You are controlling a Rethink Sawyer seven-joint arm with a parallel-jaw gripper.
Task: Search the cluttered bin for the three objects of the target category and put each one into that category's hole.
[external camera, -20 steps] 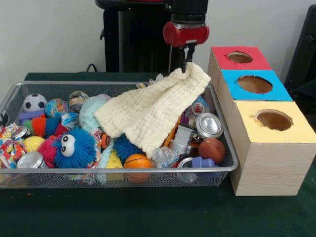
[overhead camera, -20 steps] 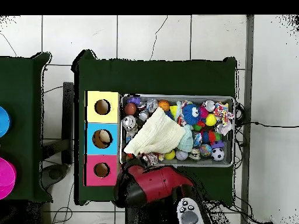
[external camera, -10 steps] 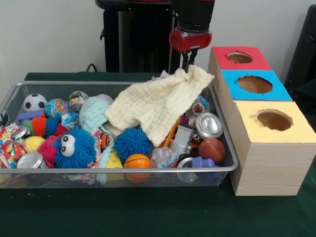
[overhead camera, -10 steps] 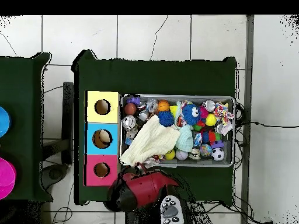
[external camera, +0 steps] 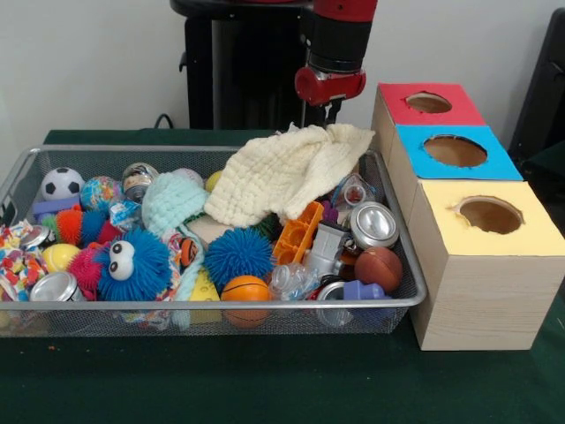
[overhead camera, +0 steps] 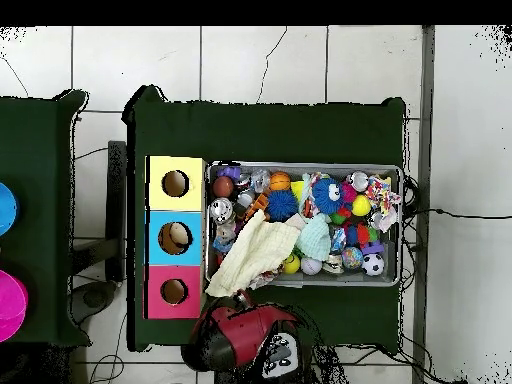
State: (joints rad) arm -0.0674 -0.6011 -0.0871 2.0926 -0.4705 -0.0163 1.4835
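A: Where's the end effector (external camera: 334,108)?

B: Above the far right corner of the wire bin (external camera: 26,168), just beside the red-topped box (external camera: 427,103). It's clenched on the top edge of the cream knitted cloth (external camera: 282,172).

A: And the cloth itself?

B: It hangs from that pinch and spreads down to the left, lying over the toys at the back right of the bin. In the overhead view the cloth (overhead camera: 250,257) drapes over the bin's edge nearest the robot, with the red arm (overhead camera: 240,335) just below it.

A: What shows beside the cloth?

B: An orange plastic piece (external camera: 297,234) sits just under its lower edge, a blue spiky ball (external camera: 237,254) to the left of that, and a mint knitted item (external camera: 173,200) touches the cloth's left side. A silver can (external camera: 374,223) lies to the right, with a brown ball (external camera: 379,268) in front of it.

A: The boxes?

B: Three in a row to the right of the bin on the green worktop (external camera: 265,380): red at the back, the blue-topped box (external camera: 455,152) in the middle, the yellow-topped box (external camera: 487,216) nearest the camera, each with a round hole on top
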